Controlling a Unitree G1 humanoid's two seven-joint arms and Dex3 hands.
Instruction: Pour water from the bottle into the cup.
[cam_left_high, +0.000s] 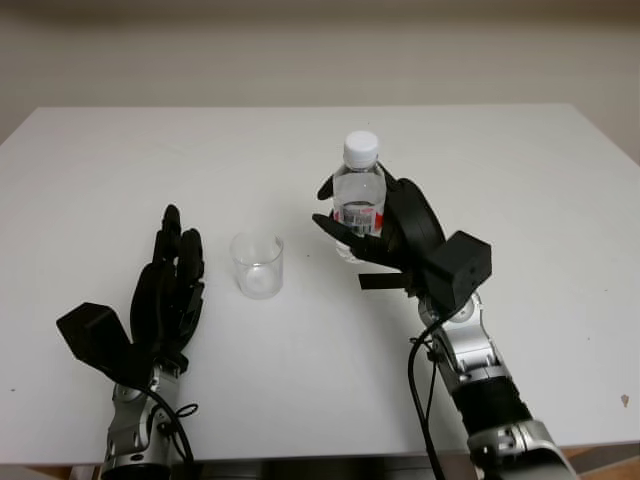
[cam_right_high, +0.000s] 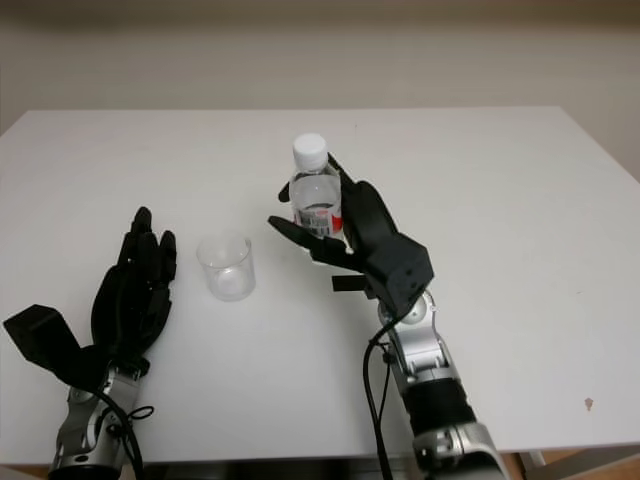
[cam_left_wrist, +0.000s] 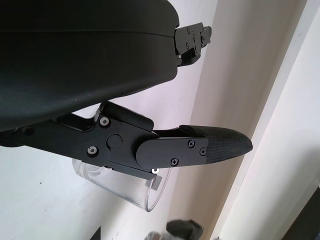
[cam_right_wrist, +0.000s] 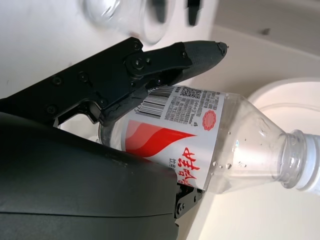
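A small clear plastic bottle with a white cap and a red-and-white label stands upright near the table's middle, held off the surface in my right hand, whose black fingers are shut around its body. The label faces the right wrist camera, with one finger across it. A clear empty cup stands on the white table, a short way left of the bottle. My left hand is open just left of the cup, apart from it. The cup's rim appears behind a left finger.
The white table ends at its front edge close to me. A pale wall rises behind its far edge. A small dark speck marks the surface at the front right.
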